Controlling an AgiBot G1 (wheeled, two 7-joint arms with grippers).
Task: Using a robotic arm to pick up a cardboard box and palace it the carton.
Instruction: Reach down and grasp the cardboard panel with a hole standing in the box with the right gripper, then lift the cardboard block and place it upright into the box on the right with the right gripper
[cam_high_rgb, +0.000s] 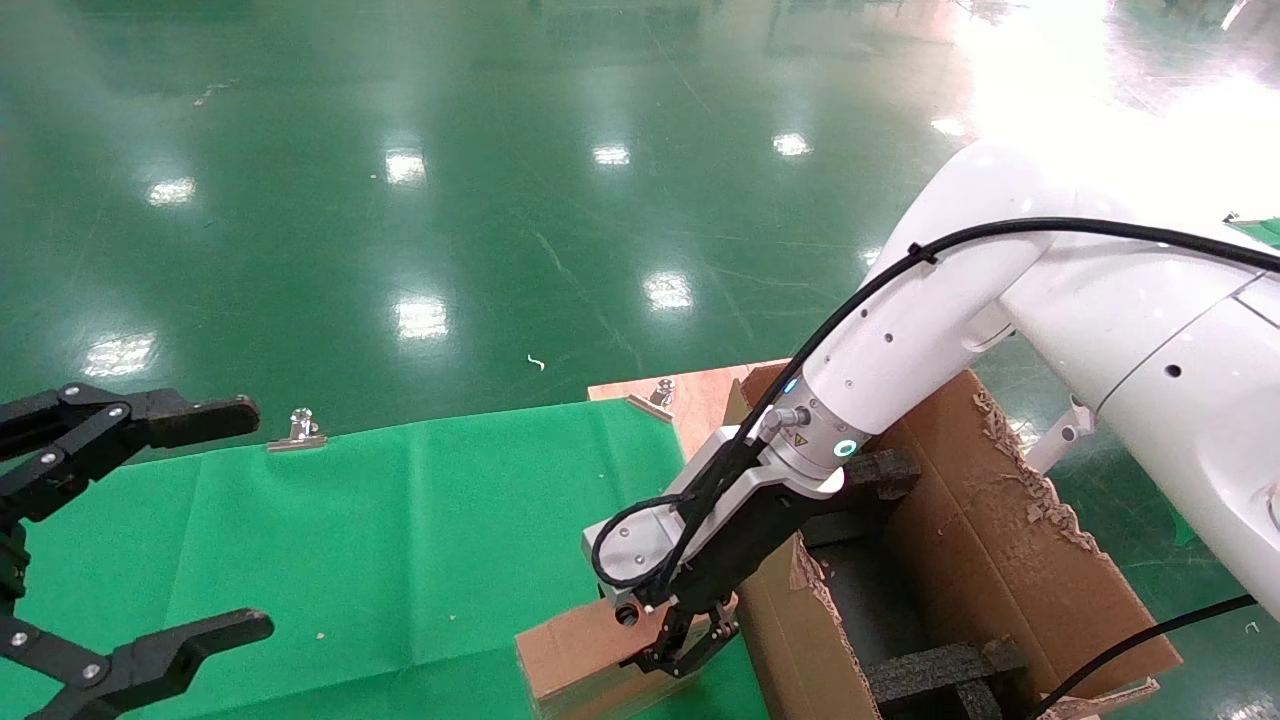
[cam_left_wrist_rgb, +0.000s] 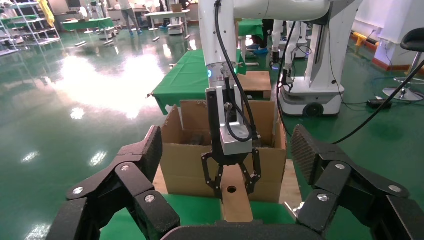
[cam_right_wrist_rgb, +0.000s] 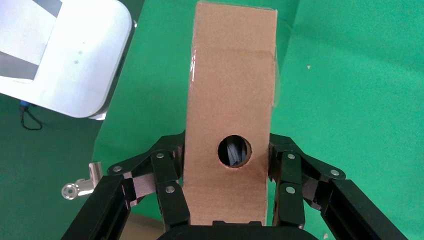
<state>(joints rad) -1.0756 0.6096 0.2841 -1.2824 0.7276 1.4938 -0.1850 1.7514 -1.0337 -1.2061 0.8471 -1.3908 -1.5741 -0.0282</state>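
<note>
The right claw (cam_high_rgb: 688, 640) of the robotic arm (cam_high_rgb: 900, 330) is closing on the cardboard box (cam_high_rgb: 580, 655), its black fingers (cam_right_wrist_rgb: 167, 187) at both long sides of the box near the round punched hole (cam_right_wrist_rgb: 234, 150). The box sits over the green-covered table (cam_high_rgb: 400, 540), just beside the carton (cam_high_rgb: 960, 560) and outside its near wall. The carton stands open beside the table's edge, with ragged torn flaps and black foam inserts (cam_high_rgb: 940, 670) inside. A metal binder clip (cam_high_rgb: 296, 430) pins the green cloth at the table's far edge, well apart from the carton. The left claw (cam_high_rgb: 150, 530) hangs spread wide and empty over the table's other end, farthest from the carton.
</note>
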